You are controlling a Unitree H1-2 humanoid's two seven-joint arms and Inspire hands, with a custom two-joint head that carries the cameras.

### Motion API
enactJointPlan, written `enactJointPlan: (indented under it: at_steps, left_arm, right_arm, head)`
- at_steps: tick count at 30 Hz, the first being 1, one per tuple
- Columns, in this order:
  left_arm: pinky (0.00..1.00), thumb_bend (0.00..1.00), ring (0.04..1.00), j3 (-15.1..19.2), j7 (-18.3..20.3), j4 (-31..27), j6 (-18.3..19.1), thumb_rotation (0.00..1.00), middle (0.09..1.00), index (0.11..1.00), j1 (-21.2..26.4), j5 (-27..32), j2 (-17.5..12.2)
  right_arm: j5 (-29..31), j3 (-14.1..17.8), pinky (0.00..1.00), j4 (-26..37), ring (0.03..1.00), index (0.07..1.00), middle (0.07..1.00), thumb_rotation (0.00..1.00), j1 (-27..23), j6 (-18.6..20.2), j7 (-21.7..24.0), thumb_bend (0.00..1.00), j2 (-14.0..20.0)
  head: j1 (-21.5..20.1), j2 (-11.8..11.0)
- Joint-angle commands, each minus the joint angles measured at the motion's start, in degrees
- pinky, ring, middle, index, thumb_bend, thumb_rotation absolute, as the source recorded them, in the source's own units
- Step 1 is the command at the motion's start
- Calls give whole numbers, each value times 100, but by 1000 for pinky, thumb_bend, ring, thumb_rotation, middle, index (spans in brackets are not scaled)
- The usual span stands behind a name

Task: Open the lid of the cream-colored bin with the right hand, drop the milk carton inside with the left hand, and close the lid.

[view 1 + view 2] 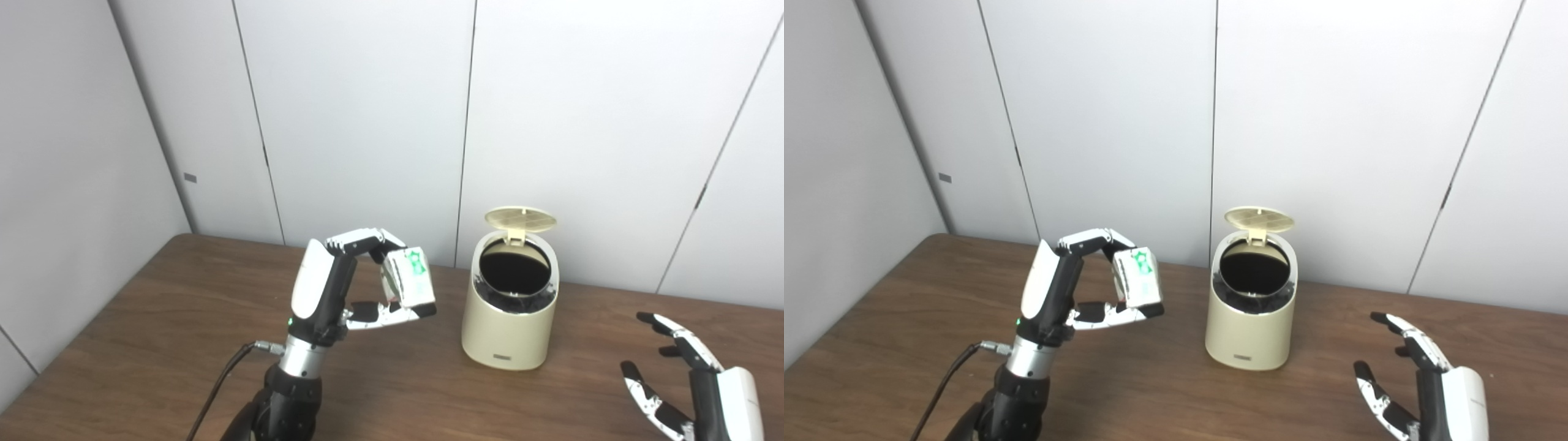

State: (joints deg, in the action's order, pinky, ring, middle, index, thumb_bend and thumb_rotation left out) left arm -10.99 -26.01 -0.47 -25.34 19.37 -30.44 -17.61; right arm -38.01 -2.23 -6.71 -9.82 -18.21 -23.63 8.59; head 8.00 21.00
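Left hand (343,288) pinches the milk carton (409,277) aloft at nine o'clock of the cream-colored bin (510,306) (lid (520,219) up, right hand (686,380) spread and empty at four o'clock), so releasing short of the mouth likely bounces it off the rim

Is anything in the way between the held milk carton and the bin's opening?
Nothing visible. The left hand holds the milk carton above the table, left of the cream-colored bin. Its lid stands open at the back, the opening is bare, and the right hand waits open, off to the right.
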Motion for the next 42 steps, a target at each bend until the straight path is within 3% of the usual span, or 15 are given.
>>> enactJointPlan:
  at_steps: [1,6,15,19,27,37,42]
  left_arm:
    - [380,505,468,-186,-322,-237,-157,0,462,497,306,-125,-98]
    - [403,505,466,-746,-668,-166,-157,0,473,490,514,-501,-362]
    - [448,505,468,-1398,-1048,-2,-157,0,480,475,990,-914,-682]
    - [474,505,469,-1742,-1244,91,-157,0,476,483,1215,-1020,-744]
    - [481,505,462,-2340,-1397,301,-157,0,473,490,1545,-1032,-622]
    - [466,505,463,-2714,-1503,495,-158,0,465,490,1787,-972,-547]
    - [467,505,465,-2959,-1777,729,-158,0,465,489,1963,-1006,-587]
  right_arm:
    - [34,-170,635,-222,775,766,789,0,202,-6,-144,172,-304]
    - [61,-188,652,-280,782,770,797,0,227,-35,-206,185,-326]
    - [16,-253,646,-344,773,774,797,0,232,-72,-344,186,-402]
    - [-92,-306,641,-388,772,778,799,60,216,-35,-459,176,-412]
    - [-70,-386,655,-178,795,792,816,155,285,245,-359,175,-458]
    - [-169,-531,654,27,793,786,813,271,441,298,-524,175,-537]
    - [-268,-628,662,214,796,790,826,321,605,382,-513,174,-575]
  head:
    - [-23,7]
    - [-142,62]
    - [-408,127]
    - [-535,178]
    - [-731,250]
    - [-1100,365]
    - [-1216,408]
